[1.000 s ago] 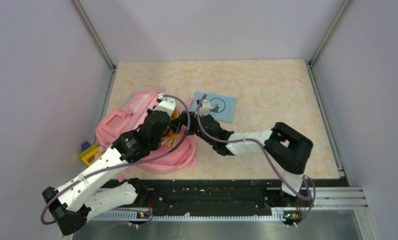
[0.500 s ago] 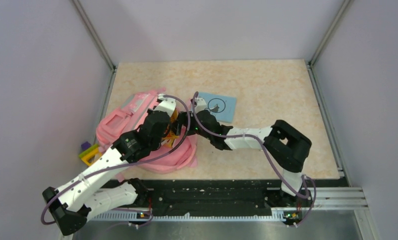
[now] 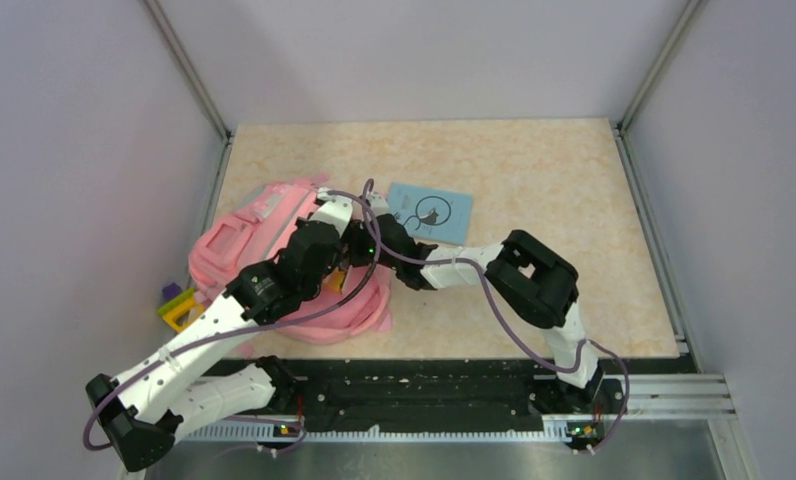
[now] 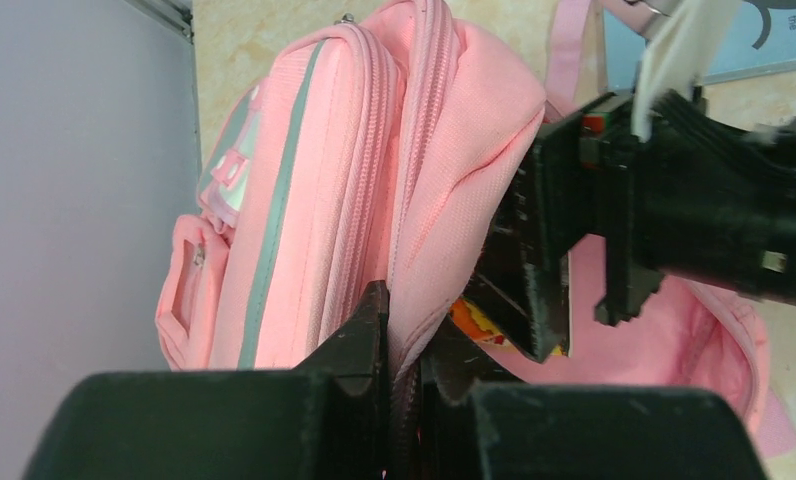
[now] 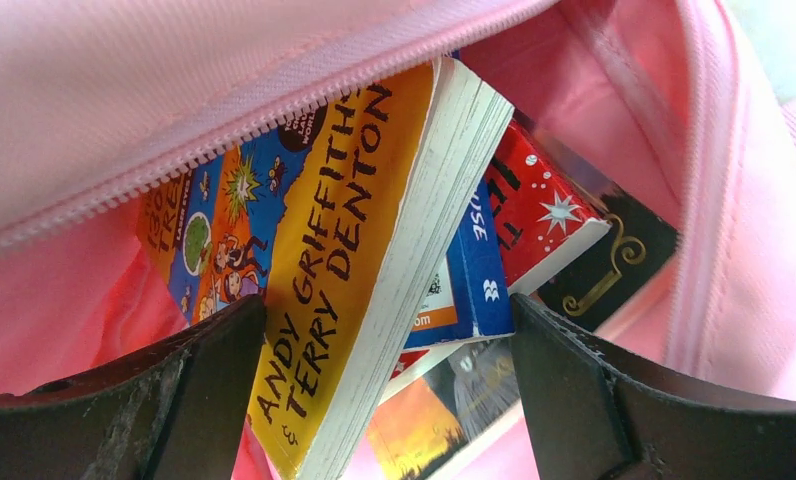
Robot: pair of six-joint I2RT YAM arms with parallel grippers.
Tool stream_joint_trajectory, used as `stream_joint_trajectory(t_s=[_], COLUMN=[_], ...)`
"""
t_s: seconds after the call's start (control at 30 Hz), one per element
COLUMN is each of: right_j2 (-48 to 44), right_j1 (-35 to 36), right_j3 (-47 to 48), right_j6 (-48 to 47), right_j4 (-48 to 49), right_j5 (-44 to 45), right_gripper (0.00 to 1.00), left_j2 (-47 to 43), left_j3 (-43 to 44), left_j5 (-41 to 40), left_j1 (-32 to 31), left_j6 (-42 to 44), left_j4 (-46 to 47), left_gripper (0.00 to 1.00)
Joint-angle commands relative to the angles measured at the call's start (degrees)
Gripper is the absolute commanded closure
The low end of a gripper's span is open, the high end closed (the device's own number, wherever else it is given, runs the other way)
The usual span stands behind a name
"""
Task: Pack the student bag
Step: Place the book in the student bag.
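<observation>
Bag [image 3: 236, 245]: left of centre in the top view, on the table [image 3: 554, 170], mouth facing right. It fills the left and middle of the left wrist view.
Left gripper [image 4: 402, 318]: pinched tight on the upper rim of the bag's mouth, holding it up.
Right gripper [image 5: 386, 310]: jaws wide apart inside the mouth, one finger either side of the book ends. No squeeze on anything is visible.
Books: yellow book [image 5: 364, 230], blue book [image 5: 479, 265] and red book [image 5: 539, 205] are fanned askew in the middle of the right wrist view, ends pointing at the mouth.
Booklet [image 3: 434, 212]: flat on the table, upper centre of the top view, just right of the bag and outside it.
Step, as I judge it: settling the books deeper, with the booklet yet to go in.
Risk, rim: the pinch takes only a thin fold of fabric. A tug from the right arm could pull it free, and the flap would drop on the right gripper.
Risk, books: they lie loose and uneven. A push on one end could wedge them across the mouth or slide the yellow book out.
Risk, snag: pulling out with the jaws wide could catch the zip [image 5: 274, 112] or drag a book along.
Risk, arms: both wrists crowd the same spot at centre left of the top view. A sideways move could knock them together.
Risk, bag: soft and unanchored, it may slide toward the left wall [image 3: 74, 200] under a push.
</observation>
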Motion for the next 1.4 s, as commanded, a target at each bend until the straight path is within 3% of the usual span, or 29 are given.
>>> stream_joint_trajectory(t_s=[0.0, 0.2, 0.47, 0.67, 0.97, 1.37], right_j2=[5.59, 5.10, -12.91, -24.04, -34.87, -56.01], right_j1=[0.50, 0.72, -0.95, -2.46, -2.54, -2.58], right_j3=[5.58, 6.27, -12.71, -21.20, -32.49, -43.47], right_j6=[0.23, -1.40, -13.16, -18.29, -12.39, -14.89], right_j4=[-1.49, -0.82, 11.14, 4.35, -1.38, -9.78], right_j5=[-1.32, -0.78, 0.06, 4.05, 12.17, 21.89], right_gripper=[0.13, 0.15, 0.10, 0.09, 0.10, 0.09], left_j2=[-0.23, 0.33, 0.23, 3.21, 14.57, 30.20], left_j3=[-0.03, -0.15, -0.60, 0.67, 8.46, 15.10], left_j5=[4.08, 4.54, 3.18, 9.20, 21.51, 30.75], left_j1=[0.10, 0.13, 0.17, 0.36, 0.92, 0.83], left_j6=[-0.62, -0.62, -1.02, -3.31, -12.71, -15.38], left_j4=[6.19, 5.92, 5.93, 6.07, 7.54, 25.88], left_gripper=[1.00, 1.00, 1.00, 1.00, 1.00, 1.00])
